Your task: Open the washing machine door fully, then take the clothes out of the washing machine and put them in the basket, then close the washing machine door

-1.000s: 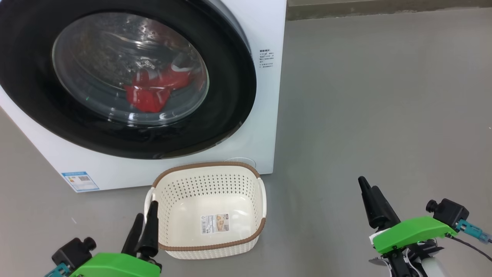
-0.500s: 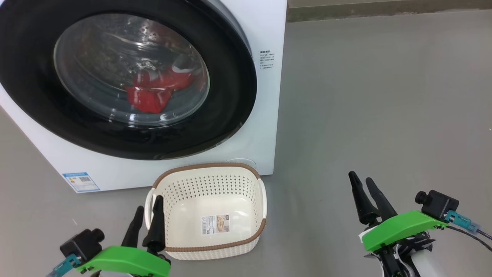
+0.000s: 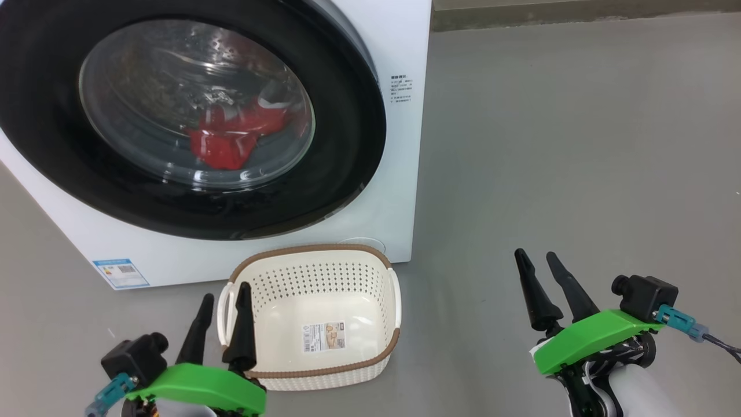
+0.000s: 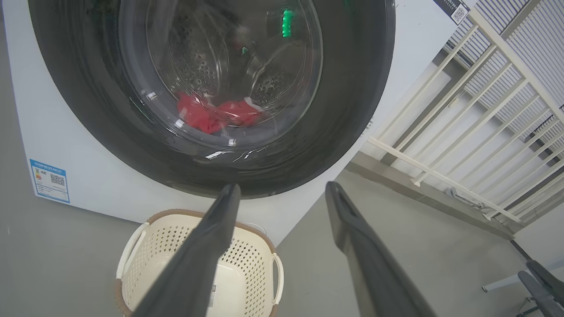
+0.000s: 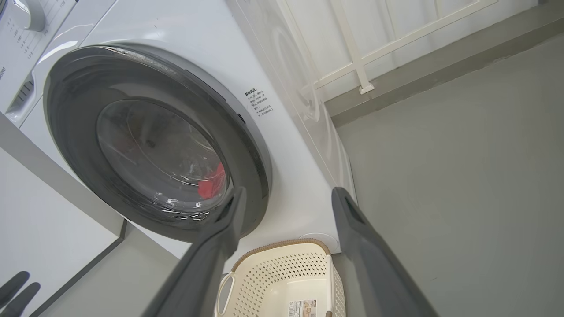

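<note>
The left pincer (image 3: 226,291) sits at the lower left of the head view. Its two dark fingers (image 3: 242,327) are parted and point up, with nothing between them. The right pincer (image 3: 534,253) sits at the lower right, its fingers likewise spread and empty, leaning slightly leftward. Each wrist carries a green cover (image 3: 202,389) with a black camera block (image 3: 644,294) beside it. A pale forearm (image 3: 634,397) shows under the right wrist.

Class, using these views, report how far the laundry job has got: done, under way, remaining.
Done: nothing yet. The washing machine door is slightly ajar, the clothes lie behind its glass, the basket holds no garment. Under way: the left end effector and right end effector hover open, empty, short of the door. Remaining: every step.
</note>
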You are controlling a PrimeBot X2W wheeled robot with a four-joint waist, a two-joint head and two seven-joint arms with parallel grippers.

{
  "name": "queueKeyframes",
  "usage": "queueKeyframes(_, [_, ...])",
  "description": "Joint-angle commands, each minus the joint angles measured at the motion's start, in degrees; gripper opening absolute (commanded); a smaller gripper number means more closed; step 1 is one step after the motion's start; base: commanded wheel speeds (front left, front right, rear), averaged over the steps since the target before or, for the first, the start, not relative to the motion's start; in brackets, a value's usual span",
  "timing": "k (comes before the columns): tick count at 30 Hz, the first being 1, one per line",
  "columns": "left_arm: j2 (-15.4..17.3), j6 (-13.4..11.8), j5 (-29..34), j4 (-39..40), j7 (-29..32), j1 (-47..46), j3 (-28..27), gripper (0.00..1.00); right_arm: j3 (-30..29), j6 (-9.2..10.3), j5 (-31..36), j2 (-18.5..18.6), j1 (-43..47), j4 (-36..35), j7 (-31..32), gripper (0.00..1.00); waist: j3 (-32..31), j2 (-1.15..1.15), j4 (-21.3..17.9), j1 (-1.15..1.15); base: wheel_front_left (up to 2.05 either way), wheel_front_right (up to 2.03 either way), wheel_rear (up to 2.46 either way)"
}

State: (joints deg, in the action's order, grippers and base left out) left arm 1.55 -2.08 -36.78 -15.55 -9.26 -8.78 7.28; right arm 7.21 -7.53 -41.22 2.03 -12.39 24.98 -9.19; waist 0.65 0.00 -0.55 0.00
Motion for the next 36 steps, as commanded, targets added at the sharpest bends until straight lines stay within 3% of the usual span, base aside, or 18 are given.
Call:
queueKeyframes(1, [1.0,-1.0,2.2,1.8,-0.9,-3.1,-1.0,1.0,1.4,0.03,2.2,0.4,-3.1,-1.3,-0.9,1.0,0.1,0.0,0.0,0.0,0.0,0.0,0.0])
queueKeyframes(30, [1.3,-5.3,19.9,3.0,-5.7,-6.1,2.0,1.0,4.9,0.04,20.4,0.9,-7.6,0.3,-5.8,1.0,1.1,0.0,-0.3,0.0,0.0,0.0,0.0])
queueKeyframes(36, [1.3,-4.8,19.3,2.4,-5.7,-6.4,1.9,1.0,4.9,0.04,20.2,0.9,-7.8,0.3,-5.8,1.0,1.2,0.0,-0.4,0.0,0.0,0.0,0.0])
